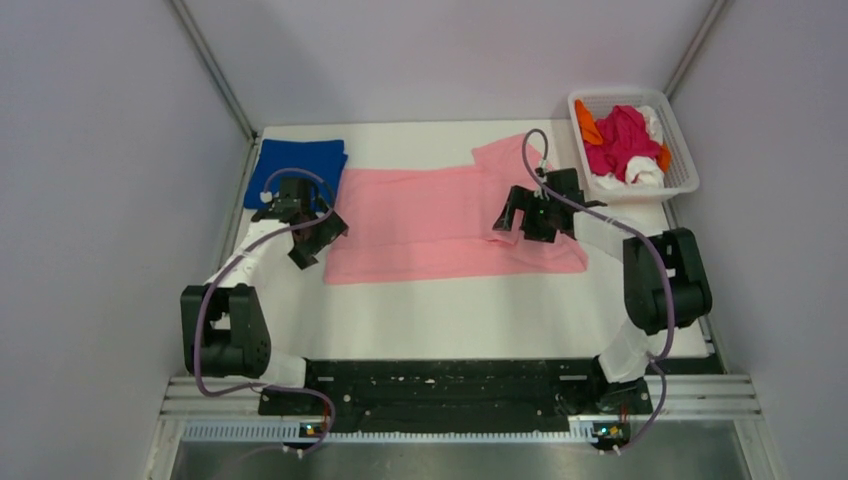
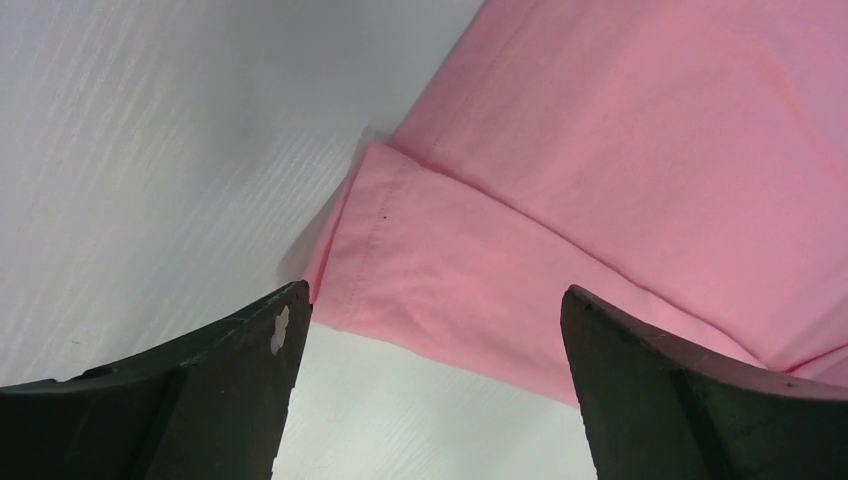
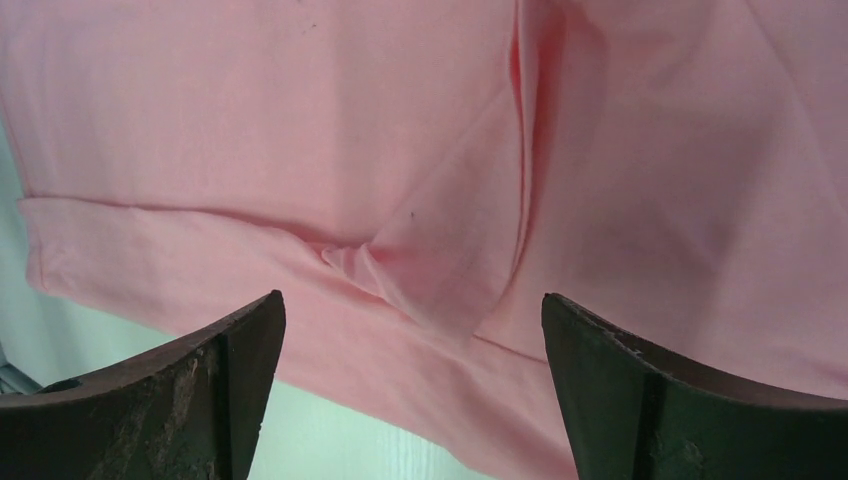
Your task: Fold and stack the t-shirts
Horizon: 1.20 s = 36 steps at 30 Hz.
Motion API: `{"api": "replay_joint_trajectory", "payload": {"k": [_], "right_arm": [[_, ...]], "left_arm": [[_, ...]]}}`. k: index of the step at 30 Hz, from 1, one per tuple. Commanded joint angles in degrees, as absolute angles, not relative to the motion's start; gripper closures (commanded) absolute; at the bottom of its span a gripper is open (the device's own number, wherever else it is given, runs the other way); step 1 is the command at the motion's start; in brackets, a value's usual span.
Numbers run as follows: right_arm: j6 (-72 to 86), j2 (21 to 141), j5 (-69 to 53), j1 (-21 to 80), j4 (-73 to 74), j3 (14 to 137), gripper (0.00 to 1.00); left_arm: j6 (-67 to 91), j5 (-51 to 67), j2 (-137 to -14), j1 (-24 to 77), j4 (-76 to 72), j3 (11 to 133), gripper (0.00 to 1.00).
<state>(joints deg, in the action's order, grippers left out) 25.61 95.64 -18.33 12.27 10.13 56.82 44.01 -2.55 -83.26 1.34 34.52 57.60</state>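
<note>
Light pink soft-fabric t-shirt (image 1: 440, 215): lying spread flat across the middle of the white table (image 1: 450, 320). Left two-finger gripper (image 1: 318, 243): hovering over the shirt's left hem corner, jaws standing apart, gripping nothing. Right two-finger gripper (image 1: 507, 215): hovering over the shirt's right part, jaws standing apart, gripping nothing. Royal blue folded t-shirt (image 1: 297, 165): lying at the far left corner.

The right tool (image 3: 410, 300) hangs over the light pink t-shirt (image 3: 250, 120), its dark jaws spread wide with nothing between them. The fabric fills nearly the whole view. A straight crease runs down from the top and ends in a small puckered flap beneath the tool. The shirt's doubled-over edge lies flat, and bare white tabletop (image 3: 330, 445) shows just past it.
</note>
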Motion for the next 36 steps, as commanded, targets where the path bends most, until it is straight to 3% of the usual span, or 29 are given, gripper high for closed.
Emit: {"api": "replay_joint_trajectory", "payload": {"k": [1,17,26,36], "right_arm": [[27.0,100.6,-19.0,15.0,6.0,60.6,0.03],[32.0,110.7,-20.5,19.8,1.6,81.6,0.03],[27.5,99.5,-6.8,19.2,10.1,69.7,0.02],[29.6,95.8,-6.8,18.7,6.8,54.8,0.01]], "left_arm": [[42.7,-2.6,-80.1,1.2,33.4,57.2,0.01],[42.1,-2.8,-76.9,1.2,35.0,58.2,0.01],[41.9,6.9,-79.1,3.0,29.0,58.4,0.01],[43.5,15.6,-96.0,8.1,19.5,61.3,0.01]]}}
